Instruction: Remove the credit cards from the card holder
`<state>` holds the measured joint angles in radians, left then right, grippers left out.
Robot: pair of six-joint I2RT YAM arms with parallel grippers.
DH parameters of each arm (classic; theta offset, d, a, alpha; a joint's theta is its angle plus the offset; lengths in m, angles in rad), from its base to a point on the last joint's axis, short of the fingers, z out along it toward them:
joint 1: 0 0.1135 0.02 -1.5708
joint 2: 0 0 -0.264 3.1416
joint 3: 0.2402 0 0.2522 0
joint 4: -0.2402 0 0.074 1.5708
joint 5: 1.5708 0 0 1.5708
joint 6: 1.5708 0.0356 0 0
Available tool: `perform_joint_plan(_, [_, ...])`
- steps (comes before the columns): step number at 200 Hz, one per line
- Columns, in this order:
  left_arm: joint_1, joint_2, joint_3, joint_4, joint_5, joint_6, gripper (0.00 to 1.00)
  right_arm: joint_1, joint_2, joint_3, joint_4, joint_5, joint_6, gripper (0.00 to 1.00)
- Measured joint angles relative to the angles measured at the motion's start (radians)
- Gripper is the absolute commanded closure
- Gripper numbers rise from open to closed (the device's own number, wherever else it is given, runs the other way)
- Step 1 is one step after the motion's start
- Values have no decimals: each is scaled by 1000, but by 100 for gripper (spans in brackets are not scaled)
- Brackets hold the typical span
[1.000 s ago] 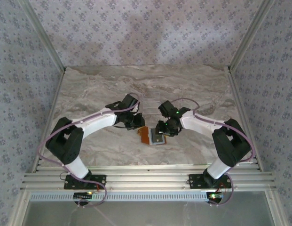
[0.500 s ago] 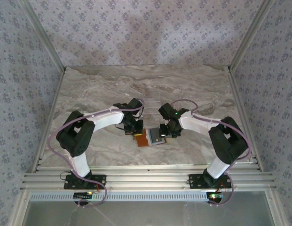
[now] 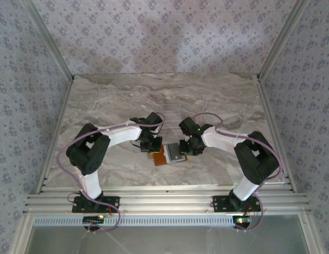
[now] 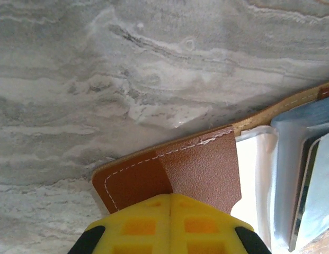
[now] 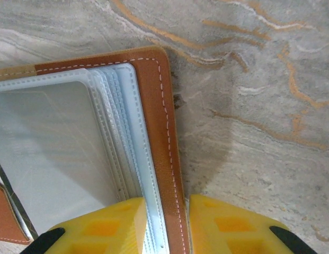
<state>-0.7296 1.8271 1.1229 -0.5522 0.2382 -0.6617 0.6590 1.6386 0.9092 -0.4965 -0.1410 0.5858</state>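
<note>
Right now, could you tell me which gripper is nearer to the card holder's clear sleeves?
Right. The right gripper straddles the card holder at its right edge, one finger over the clear sleeves. The left gripper sits shut at the brown panel opposite.

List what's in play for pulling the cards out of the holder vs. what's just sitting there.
In play:
- card holder, lying open
- clear sleeves
- dark edge in a sleeve, likely a credit card
- left gripper, fingers shut at the brown flap
- right gripper, fingers straddling the holder's edge

Just there:
- marble table
- patterned walls
- aluminium rail
</note>
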Motion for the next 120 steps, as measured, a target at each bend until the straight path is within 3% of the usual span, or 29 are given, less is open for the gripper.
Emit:
perform_joint_plan(62, [-64,21,36,25,-26,77,100,6,-97,-58,-77,-5,0,68])
perform_joint_plan(120, [-71,42,77,26,-26,124,100,-15,-195,-48,-160,-5,-16,61])
